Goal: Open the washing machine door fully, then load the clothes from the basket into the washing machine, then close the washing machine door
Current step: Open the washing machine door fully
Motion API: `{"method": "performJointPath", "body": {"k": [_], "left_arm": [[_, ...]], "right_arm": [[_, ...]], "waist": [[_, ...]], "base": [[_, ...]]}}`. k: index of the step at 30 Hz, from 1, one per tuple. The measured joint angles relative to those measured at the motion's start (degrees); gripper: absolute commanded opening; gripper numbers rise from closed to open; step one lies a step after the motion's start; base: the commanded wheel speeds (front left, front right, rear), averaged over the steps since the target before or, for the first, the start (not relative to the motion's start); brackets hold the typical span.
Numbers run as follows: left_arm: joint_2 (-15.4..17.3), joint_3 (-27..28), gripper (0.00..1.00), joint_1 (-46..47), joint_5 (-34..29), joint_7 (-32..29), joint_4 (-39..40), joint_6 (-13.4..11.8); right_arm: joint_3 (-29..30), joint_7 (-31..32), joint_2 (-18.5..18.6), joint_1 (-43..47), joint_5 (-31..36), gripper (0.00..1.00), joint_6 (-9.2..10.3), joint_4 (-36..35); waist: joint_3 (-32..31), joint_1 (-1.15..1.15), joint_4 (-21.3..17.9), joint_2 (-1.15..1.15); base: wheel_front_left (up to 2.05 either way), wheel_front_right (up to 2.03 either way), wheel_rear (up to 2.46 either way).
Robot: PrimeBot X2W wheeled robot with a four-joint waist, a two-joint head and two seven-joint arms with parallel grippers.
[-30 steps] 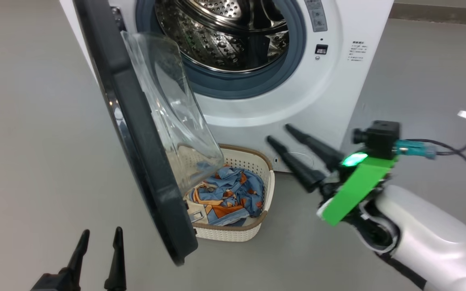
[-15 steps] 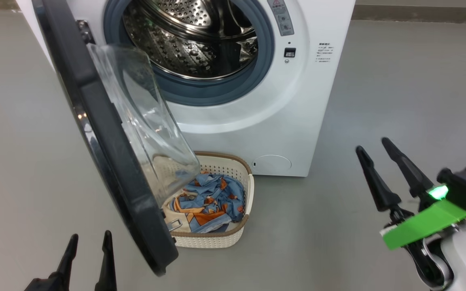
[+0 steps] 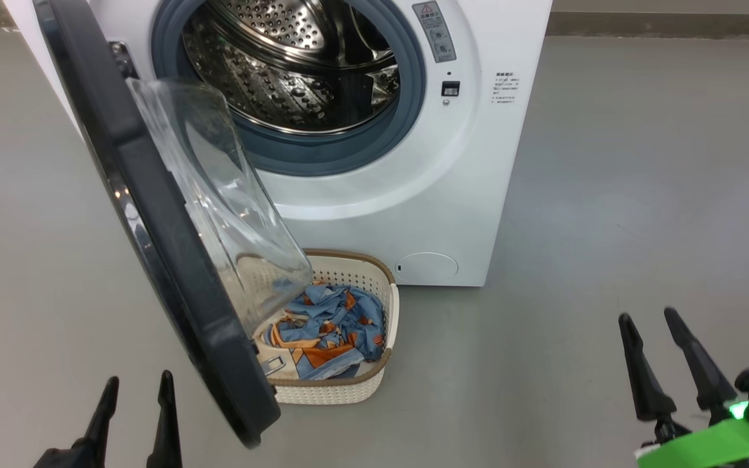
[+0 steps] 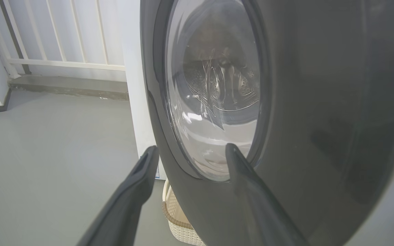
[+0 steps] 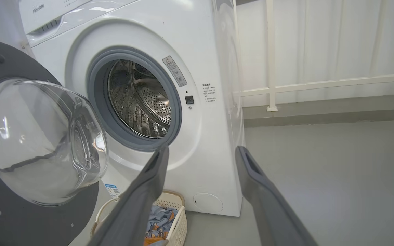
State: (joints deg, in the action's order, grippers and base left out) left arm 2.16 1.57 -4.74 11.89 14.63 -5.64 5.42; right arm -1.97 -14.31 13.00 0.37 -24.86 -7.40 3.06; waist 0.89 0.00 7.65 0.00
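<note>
Left gripper (image 3: 139, 377) low, fingers apart and empty, just beside the open door (image 3: 147, 195); basket (image 3: 348, 392) holding the clothes (image 3: 329, 325) right behind it, before the washing machine (image 3: 465, 162); right gripper (image 3: 646, 314) far right, fingers apart, empty

Washing machine door (image 3: 147, 214) masks the basket (image 3: 348, 391)
Behind the door: its left half and some of the clothes (image 3: 332, 322); label print (image 3: 503, 88) right of the door is too small to read.

Black tapered fingers (image 3: 638, 370), green wrist plate (image 3: 719, 444)
</note>
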Motion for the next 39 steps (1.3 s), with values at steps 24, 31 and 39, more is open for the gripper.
{"method": "performJointPath", "body": {"k": [24, 31, 39], "left_arm": [[0.0, 1.0, 1.00, -1.2, 0.0, 0.0, -0.1, 0.4], [0.0, 1.8, 1.00, -1.3, 0.0, 0.0, -0.4, 0.5], [0.0, 2.5, 1.00, -2.2, -0.2, 0.0, -0.5, 1.0]], "right_arm": [[10.7, 0.0, -8.5, 9.9, 18.2, 1.00, 0.00, 0.7], [11.6, 0.0, -9.3, 10.2, 18.3, 1.00, 0.00, 1.7], [11.9, 0.0, -9.5, 11.2, 18.8, 1.00, 0.00, 2.4]], "waist": [[-1.8, 0.00, 0.0, 0.00], [-2.7, 0.00, -0.2, 0.00], [-3.7, 0.00, -0.7, 0.00]], "base": [[0.00, 0.00, 0.00], [0.00, 0.00, 0.00], [0.00, 0.00, 0.00]]}}
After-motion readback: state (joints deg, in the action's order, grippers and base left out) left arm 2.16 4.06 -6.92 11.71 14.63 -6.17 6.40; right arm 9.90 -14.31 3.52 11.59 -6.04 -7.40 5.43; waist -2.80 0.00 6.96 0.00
